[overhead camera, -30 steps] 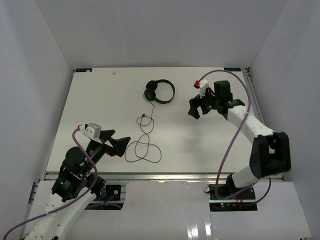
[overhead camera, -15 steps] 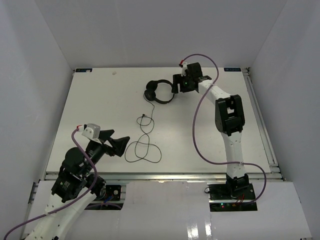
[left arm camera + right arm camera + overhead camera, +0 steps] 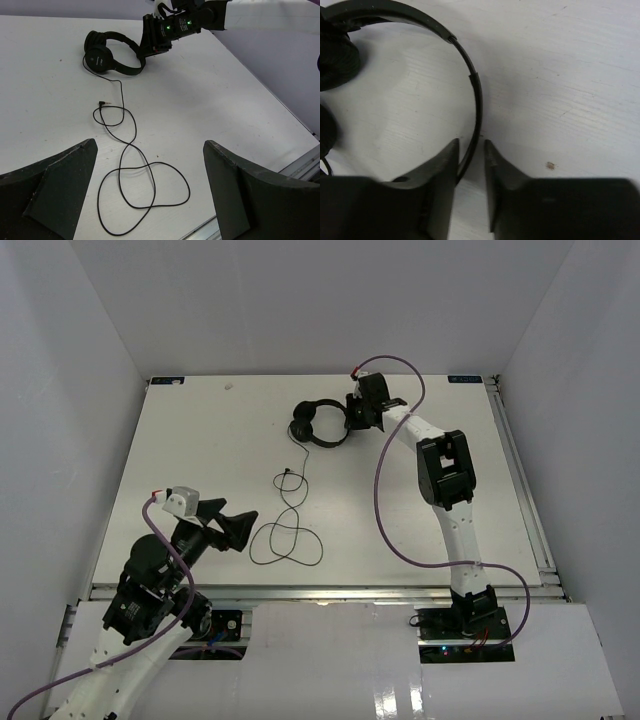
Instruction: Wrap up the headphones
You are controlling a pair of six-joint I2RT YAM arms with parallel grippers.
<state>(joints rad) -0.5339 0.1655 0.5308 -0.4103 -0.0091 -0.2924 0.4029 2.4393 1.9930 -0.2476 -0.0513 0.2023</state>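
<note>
From above, the headphones (image 3: 301, 428) lie near the bench's (image 3: 200, 440) far edge, with their cord (image 3: 285, 530) looping toward the near edge. The left wrist view shows the left gripper (image 3: 149, 145) spread wide and facing those loops, probably to gather cord. In the right wrist view the right gripper (image 3: 470, 145) sits narrow astride the headband (image 3: 479, 100), likely to anchor it. Whether it pinches, I cannot tell.

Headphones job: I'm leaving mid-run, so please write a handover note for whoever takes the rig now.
Left gripper: open, holding nothing, high over the near side of the table, facing the cord's loops.
Right gripper: jaws narrow, astride the headband; a firm grip can't be confirmed.
Headphones: lying at the far middle of the table. The cord trails loose toward the near edge, and the plug is free.
Done: nothing wrapped.
To do: secure the headband, gather the cord, wind it round the headphones.
</note>
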